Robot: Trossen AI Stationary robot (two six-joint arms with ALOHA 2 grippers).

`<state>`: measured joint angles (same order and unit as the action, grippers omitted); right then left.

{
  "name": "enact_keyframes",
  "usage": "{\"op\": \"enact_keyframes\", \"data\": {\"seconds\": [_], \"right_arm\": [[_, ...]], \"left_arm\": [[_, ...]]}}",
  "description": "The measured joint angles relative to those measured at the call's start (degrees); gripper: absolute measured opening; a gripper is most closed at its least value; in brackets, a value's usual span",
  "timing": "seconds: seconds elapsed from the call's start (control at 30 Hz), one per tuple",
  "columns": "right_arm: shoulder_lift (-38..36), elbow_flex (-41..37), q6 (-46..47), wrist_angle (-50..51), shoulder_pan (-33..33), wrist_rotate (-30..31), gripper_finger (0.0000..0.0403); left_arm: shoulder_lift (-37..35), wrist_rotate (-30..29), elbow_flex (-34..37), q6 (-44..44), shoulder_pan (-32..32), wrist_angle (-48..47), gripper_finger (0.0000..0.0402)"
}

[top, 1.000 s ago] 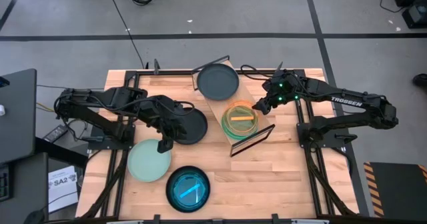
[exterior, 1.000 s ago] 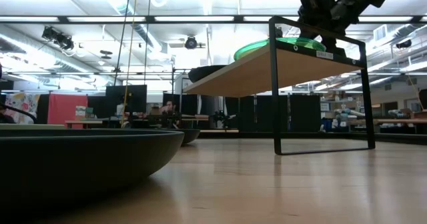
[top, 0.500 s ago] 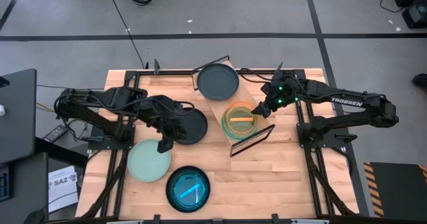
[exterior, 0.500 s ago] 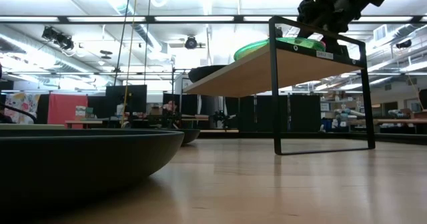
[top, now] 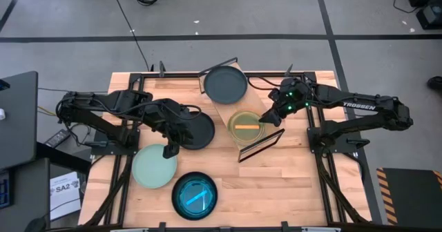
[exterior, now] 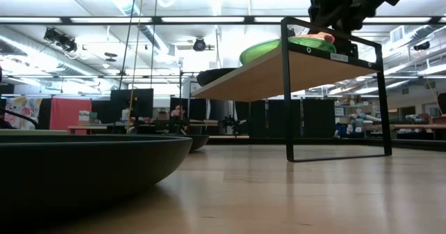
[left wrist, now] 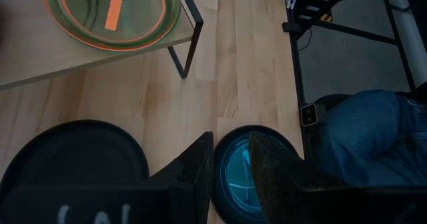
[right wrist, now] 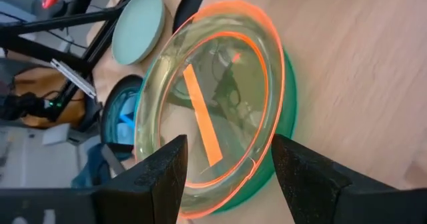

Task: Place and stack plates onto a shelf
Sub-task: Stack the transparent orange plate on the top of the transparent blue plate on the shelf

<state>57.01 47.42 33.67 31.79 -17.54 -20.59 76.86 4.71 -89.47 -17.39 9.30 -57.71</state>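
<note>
Where ceiling lights glow, slatted tabletop [top: 290,184]; right tool [top: 266,116] wide, left tool [top: 169,150] unclear.

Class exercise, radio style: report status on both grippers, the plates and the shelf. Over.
Right gripper open at orange plate, stacked on green plate on shelf. Left gripper waiting over black plate. Nothing blocking.

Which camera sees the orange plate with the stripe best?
The right wrist view: the orange plate fills it, rim and stripe clear, atop a green plate. The high view shows it small, the left wrist view crops it, and the low view shows only an edge.
</note>
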Motion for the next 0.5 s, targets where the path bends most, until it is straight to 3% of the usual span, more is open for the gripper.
{"op": "enact_keyframes", "data": {"seconds": [0.23, 0.5], "right_arm": [[0.0, 0.0, -2.7, -0.5, -1.5, 6.0, 0.0223], [-0.1, 0.0, -4.1, -0.5, -3.4, 6.6, 0.0223]], "left_arm": [[0.0, 0.0, 0.0, 0.0, 0.0, 0.0, 0.0103], [0.0, 0.0, 0.0, 0.0, 0.0, -0.5, 0.0103]]}}
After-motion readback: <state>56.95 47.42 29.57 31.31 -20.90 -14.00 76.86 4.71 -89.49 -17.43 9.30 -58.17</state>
